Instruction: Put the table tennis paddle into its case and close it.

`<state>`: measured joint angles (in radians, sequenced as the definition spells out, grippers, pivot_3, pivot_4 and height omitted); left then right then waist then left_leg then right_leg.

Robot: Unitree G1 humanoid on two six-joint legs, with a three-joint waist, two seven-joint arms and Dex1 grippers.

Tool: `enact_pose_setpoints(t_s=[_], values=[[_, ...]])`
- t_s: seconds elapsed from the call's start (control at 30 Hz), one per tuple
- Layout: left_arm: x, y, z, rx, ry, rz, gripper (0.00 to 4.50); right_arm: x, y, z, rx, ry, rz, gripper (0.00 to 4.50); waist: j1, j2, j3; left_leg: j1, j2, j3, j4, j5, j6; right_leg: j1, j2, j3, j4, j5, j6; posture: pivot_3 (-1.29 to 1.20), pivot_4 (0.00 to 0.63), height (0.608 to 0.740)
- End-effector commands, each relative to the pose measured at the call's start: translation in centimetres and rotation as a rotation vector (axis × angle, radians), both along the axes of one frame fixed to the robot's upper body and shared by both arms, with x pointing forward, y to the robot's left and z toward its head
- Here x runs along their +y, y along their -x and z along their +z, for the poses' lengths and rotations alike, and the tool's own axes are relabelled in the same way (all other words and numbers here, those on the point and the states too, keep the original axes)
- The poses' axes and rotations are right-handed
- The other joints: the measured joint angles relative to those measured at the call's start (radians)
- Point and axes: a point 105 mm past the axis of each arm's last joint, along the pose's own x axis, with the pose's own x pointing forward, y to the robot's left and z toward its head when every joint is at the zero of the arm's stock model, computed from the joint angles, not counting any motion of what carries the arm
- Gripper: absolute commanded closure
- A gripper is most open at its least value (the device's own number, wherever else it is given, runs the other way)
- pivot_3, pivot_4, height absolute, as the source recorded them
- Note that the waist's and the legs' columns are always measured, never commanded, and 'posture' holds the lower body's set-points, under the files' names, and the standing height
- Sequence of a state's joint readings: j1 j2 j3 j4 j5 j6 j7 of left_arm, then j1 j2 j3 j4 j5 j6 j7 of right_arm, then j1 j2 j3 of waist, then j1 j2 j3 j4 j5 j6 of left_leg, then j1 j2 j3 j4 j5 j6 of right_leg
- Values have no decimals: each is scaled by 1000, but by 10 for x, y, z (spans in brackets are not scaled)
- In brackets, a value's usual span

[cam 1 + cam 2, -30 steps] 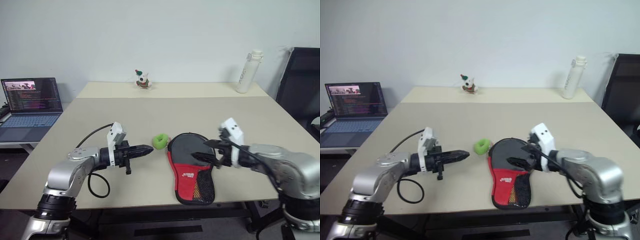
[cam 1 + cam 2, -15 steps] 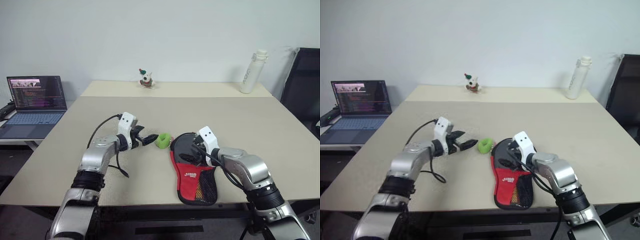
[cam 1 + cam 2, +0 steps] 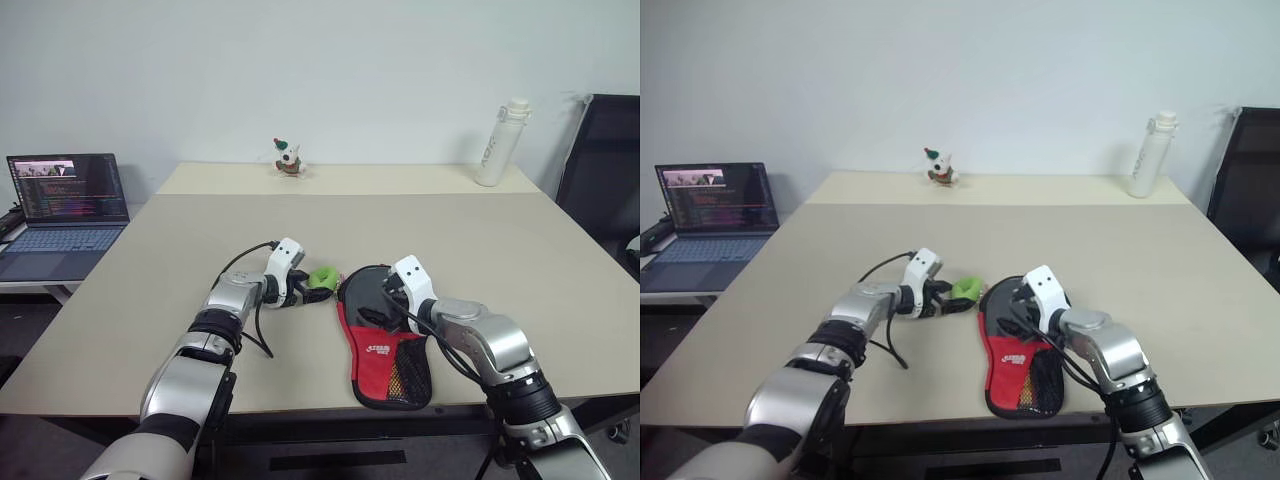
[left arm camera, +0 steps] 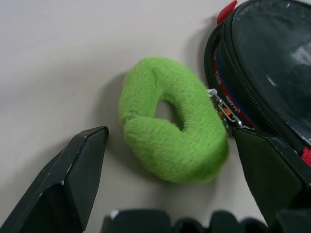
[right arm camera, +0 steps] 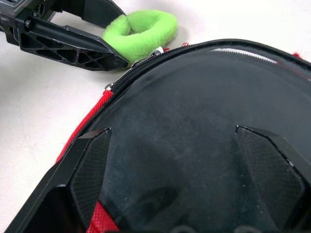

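Left gripper (image 4: 170, 160) reaches in low, jaws wide around the green ring (image 4: 172, 126); right gripper (image 5: 172, 160) hovers spread over the case (image 3: 385, 340).

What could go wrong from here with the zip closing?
1. The left tool is open around the fluffy green pull. The pull is soft, so it may squash or slip out when tugged, leaving the slider where it is.
2. The right tool is open over the case, not clamping it. Unpinned, the case could slide across the table with the pull.
3. The paddle's face sits close to the zip line and might catch the slider.
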<state>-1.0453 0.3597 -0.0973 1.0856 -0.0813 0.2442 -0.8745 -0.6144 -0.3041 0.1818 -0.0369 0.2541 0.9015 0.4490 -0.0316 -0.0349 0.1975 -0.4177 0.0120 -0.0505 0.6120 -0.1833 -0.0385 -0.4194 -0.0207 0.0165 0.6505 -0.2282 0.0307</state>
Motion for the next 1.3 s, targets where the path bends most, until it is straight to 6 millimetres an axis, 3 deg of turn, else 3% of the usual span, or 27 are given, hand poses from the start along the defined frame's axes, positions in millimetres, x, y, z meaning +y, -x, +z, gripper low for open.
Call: enact_pose_setpoints(t_s=[0.03, 0.1, 0.3, 0.43, 0.5, 0.73, 1.0, 1.3], values=[[1, 0, -8, 13, -22, 11, 192, 3, 0, 19, -94, -16, 9, 0, 0, 0, 0, 0, 0, 0, 0, 0, 0, 0, 0, 0, 0, 0, 0, 0, 150, 740], [1, 0, -10, 16, -17, 19, 578, 5, 0, 22, -106, -21, 10, 0, 0, 0, 0, 1, 0, 0, 1, 0, 0, 0, 0, 0, 1, 0, 0, 0, 150, 740], [-2, 1, -13, 19, 4, 25, 2699, 12, -4, 26, -118, -40, 18, 0, 0, 0, 0, 1, 0, 0, 1, 0, 0, 0, 0, 0, 3, 0, 0, 0, 150, 740], [-2, 0, -13, 15, 13, 33, 4068, 17, -8, 13, -91, -27, 12, 0, 0, 0, 0, 1, 0, 0, 1, 0, 0, 0, 0, 0, 3, 0, 0, 0, 150, 740], [-3, -1, -11, 11, 22, 37, 4490, 17, -10, 3, -69, -9, 2, 0, 0, 0, 0, 1, 0, 0, 1, 0, 0, 0, 0, 0, 3, 0, 0, 0, 150, 740], [-9, -9, 2, -36, 47, 77, 4490, 5, -6, -36, 35, 63, -18, 0, 1, -1, -1, 1, -1, 0, 3, 0, 0, 0, 0, 0, 6, 0, 0, 0, 150, 740], [-32, -21, 25, -121, 39, 85, 4490, 3, 0, -50, 76, 72, -29, 0, 2, -1, -1, 2, -1, -2, 12, 0, 0, 4, 0, -1, 10, 0, 1, 0, 150, 740], [-41, -35, 45, -232, -43, 177, 4490, 7, 4, -63, 123, 87, -14, 0, 0, -1, -1, 4, -1, -2, 14, 0, 0, 5, 0, -1, 10, 1, 2, 0, 150, 740]])
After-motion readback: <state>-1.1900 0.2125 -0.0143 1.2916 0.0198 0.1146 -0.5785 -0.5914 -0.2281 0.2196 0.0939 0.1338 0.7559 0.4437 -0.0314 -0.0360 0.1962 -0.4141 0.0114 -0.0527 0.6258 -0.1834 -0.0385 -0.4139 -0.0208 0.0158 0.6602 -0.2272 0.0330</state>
